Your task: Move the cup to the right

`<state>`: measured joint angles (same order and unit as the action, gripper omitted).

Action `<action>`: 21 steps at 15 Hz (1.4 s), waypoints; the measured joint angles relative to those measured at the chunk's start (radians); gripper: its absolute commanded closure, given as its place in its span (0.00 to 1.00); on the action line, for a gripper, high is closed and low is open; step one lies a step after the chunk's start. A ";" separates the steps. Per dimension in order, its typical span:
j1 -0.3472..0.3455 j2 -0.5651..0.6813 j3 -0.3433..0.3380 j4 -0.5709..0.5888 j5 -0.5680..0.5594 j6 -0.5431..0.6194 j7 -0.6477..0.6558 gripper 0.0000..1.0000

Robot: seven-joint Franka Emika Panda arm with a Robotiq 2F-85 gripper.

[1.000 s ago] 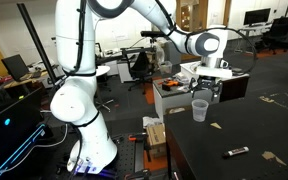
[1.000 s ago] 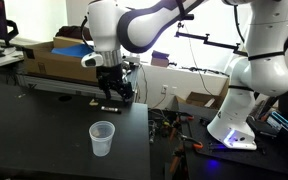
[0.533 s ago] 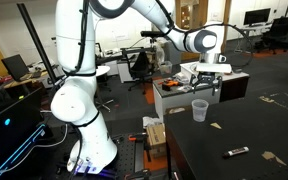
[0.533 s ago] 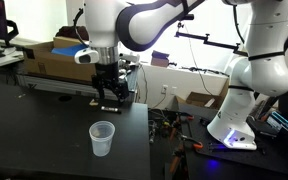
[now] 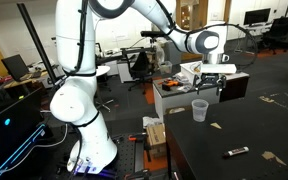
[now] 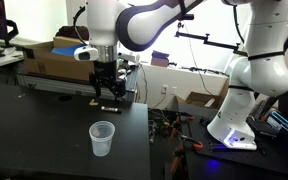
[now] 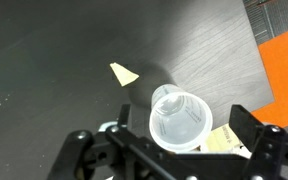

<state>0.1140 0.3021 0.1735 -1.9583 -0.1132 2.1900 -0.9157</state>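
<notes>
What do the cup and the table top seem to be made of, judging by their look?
The cup: probably thin plastic, whitish and translucent, slightly glossy; the grey of the surface beneath shows faintly through its wall and bottom. The table top: hard to name, perhaps laminate or a coated board; dark and mostly matte, with a soft grey sheen in the wrist view.

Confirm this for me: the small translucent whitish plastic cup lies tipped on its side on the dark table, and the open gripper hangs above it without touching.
Not right. The small translucent whitish plastic cup stands upright, rim up, on the dark table, as an exterior view shows. The rest holds: the open gripper hangs above it without touching.
</notes>
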 measured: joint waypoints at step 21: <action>0.000 0.190 0.022 0.044 -0.024 0.200 -0.121 0.00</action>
<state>0.1144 0.4919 0.1955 -1.9142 -0.1371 2.3901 -1.0364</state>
